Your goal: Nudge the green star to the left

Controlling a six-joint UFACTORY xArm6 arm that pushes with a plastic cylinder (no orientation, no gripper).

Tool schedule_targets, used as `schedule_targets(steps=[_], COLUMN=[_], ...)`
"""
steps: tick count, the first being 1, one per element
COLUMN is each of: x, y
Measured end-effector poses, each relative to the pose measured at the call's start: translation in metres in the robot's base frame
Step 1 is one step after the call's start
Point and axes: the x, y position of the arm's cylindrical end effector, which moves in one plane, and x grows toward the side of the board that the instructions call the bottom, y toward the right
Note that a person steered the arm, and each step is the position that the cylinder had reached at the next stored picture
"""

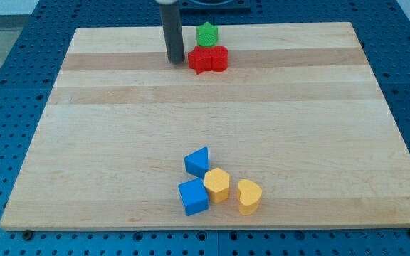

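Note:
The green star sits near the top edge of the wooden board, a little right of centre. Just below it, touching, lie a red star and a red block side by side. My tip rests on the board just left of the red star, and below-left of the green star. The rod rises straight up out of the view's top.
Near the view's bottom centre is a cluster: a blue triangle-like block, a blue cube, a yellow hexagon-like block and a yellow heart. A blue perforated table surrounds the board.

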Motion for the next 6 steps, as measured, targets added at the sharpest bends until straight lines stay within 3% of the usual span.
schedule_targets(steps=[1,3,5,6], x=[-0.059,-0.059,-0.059,-0.059], y=[0.008,0.030,0.090,0.070])
